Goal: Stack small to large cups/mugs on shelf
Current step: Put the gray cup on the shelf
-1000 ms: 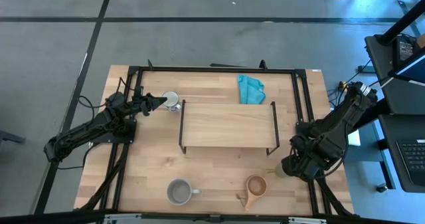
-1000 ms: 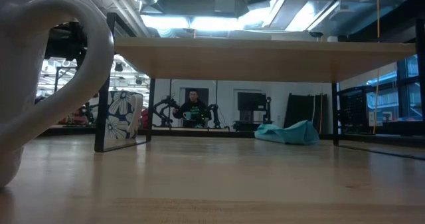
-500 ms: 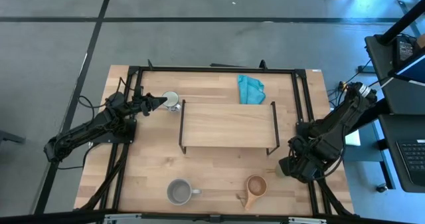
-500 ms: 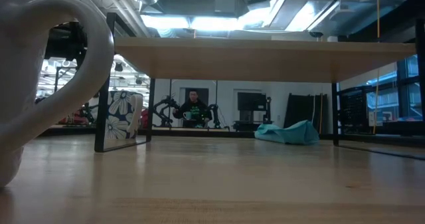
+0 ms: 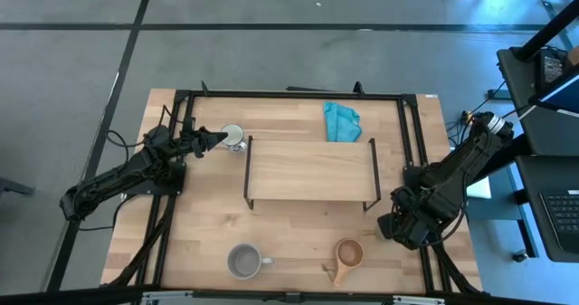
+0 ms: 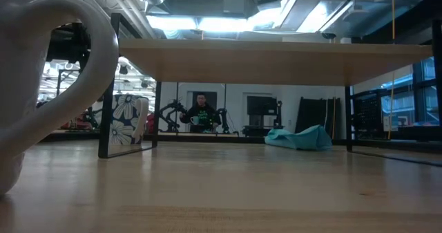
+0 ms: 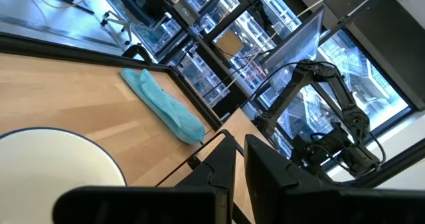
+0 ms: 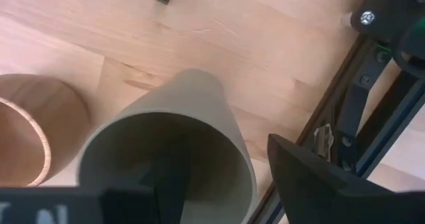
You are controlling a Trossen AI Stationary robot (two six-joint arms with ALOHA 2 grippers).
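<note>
Since a second ago my right gripper (image 8: 212, 184) has crept a little toward the brown wooden cup (image 5: 347, 253), lowering over the olive-green cup (image 8: 169, 151). One finger sits inside that cup's mouth, the other outside its wall, closing on the rim. The shelf (image 5: 310, 170) stands bare just beyond that gripper. My left gripper (image 5: 221, 139) has not shifted; its fingers are nearly together over the white cup (image 5: 232, 136), but I cannot tell if they pinch its rim. The grey mug (image 5: 244, 261) sits beside the wooden one.
</note>
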